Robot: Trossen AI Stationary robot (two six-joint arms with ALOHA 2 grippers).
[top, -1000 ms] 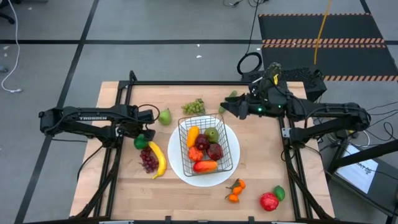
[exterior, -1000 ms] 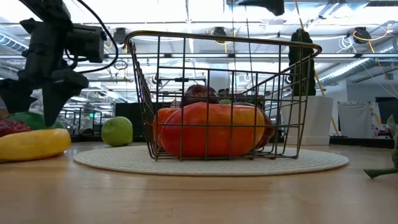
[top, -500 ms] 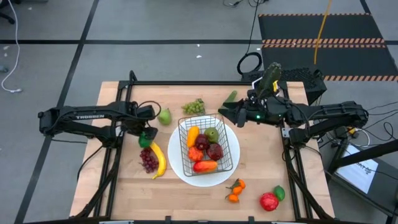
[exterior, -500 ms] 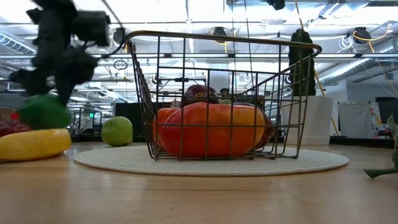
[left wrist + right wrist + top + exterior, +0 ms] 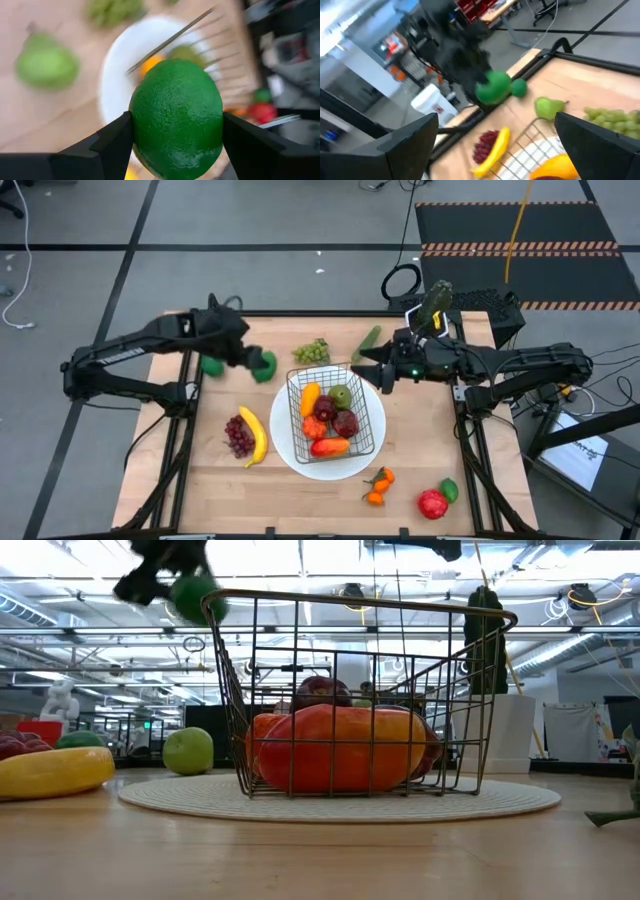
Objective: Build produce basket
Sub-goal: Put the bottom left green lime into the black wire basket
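Note:
My left gripper (image 5: 176,131) is shut on a green lime (image 5: 175,100) and holds it high above the table, left of the wire basket (image 5: 372,430). In the low view the lime (image 5: 195,595) hangs at about the height of the basket's rim. The basket stands on a white plate (image 5: 290,450) and holds an orange pepper, red apples and a green fruit. A banana (image 5: 255,435), purple grapes (image 5: 238,437) and another lime (image 5: 212,365) lie on the table at the left. My right gripper (image 5: 368,370) hovers open over the plate's far right edge. My left gripper pinches the lime by two opposite sides (image 5: 137,125) between its two fingers. The fingers slant downward from the table's left toward the basket. The lime is lifted clear of the table and everything on it.
Green grapes (image 5: 312,352) and a cucumber (image 5: 368,340) lie beyond the basket. A green pear (image 5: 45,62) sits near the plate's far left. Tangerines (image 5: 378,485), a red fruit (image 5: 432,503) and a lime (image 5: 450,488) lie near the front right.
My left gripper has taken the lime from beside the banana and risen steeply. It has carried the lime toward the far edge and the basket, tipping from pointing down to slanting forward. My right gripper has edged a little toward the basket.

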